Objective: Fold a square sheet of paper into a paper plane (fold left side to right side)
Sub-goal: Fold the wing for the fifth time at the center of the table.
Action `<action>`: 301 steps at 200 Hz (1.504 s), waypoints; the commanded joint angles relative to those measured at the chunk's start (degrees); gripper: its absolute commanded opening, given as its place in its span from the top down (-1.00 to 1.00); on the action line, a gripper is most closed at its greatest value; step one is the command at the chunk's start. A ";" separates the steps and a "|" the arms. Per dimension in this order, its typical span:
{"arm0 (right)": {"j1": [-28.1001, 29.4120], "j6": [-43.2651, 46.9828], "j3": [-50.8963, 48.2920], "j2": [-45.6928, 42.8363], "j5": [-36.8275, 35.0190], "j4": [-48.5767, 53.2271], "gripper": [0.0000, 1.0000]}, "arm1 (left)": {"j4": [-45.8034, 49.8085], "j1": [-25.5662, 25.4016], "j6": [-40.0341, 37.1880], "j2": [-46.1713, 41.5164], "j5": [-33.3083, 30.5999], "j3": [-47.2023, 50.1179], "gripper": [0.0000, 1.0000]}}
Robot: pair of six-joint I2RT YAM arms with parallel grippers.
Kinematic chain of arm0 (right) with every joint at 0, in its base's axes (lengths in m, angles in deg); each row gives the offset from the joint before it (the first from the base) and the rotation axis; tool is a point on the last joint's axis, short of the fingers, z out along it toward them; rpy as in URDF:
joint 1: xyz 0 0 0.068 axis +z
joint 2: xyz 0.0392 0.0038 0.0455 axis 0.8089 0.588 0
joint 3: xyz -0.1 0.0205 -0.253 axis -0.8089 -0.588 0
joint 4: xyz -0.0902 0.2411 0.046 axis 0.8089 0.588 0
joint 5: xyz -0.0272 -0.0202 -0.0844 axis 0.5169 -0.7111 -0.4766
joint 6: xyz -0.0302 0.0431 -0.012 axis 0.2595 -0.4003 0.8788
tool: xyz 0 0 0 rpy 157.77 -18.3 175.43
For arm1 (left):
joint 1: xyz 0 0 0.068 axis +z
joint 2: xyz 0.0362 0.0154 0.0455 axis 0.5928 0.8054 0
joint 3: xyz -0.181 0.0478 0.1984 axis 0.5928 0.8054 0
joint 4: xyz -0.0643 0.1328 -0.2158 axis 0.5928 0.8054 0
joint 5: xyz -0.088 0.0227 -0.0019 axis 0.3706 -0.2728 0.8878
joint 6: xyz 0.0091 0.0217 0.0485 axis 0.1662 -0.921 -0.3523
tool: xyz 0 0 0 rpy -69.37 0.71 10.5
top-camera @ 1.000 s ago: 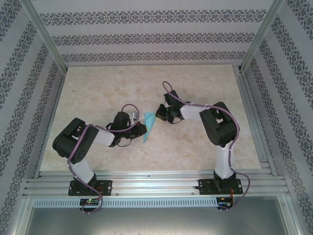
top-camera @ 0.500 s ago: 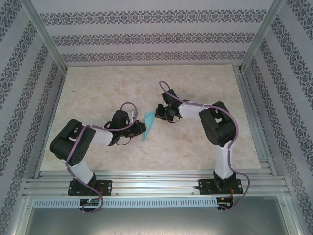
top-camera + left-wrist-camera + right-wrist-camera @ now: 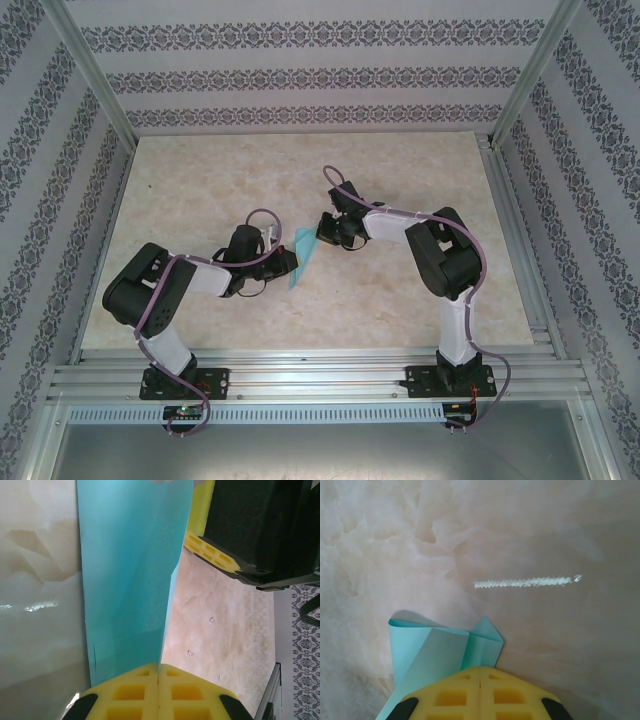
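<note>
The paper plane (image 3: 302,257) is already a slim cyan dart with layered folds, in the middle of the table (image 3: 200,180) between both arms; left gripper (image 3: 287,262) is clenched on it from the left, right gripper (image 3: 326,232) pinches its far end, pads pressed tight together in both wrist views; most creases look done; I'd guess only the wings and letting go are left.

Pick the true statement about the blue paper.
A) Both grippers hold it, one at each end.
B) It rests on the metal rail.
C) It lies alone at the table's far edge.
A: the paper comes out from between the shut tips of the left gripper and of the right gripper.
</note>
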 commanded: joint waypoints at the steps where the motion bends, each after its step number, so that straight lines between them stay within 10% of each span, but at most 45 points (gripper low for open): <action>1: 1.01 1.51 -0.33 3.37 -2.74 6.09 0.98 | 1.24 1.35 -1.81 0.91 0.09 -1.33 0.98; 301: 1.96 3.51 1.56 4.48 -4.19 9.05 0.97 | 5.71 3.28 -5.95 1.28 2.97 -4.16 0.89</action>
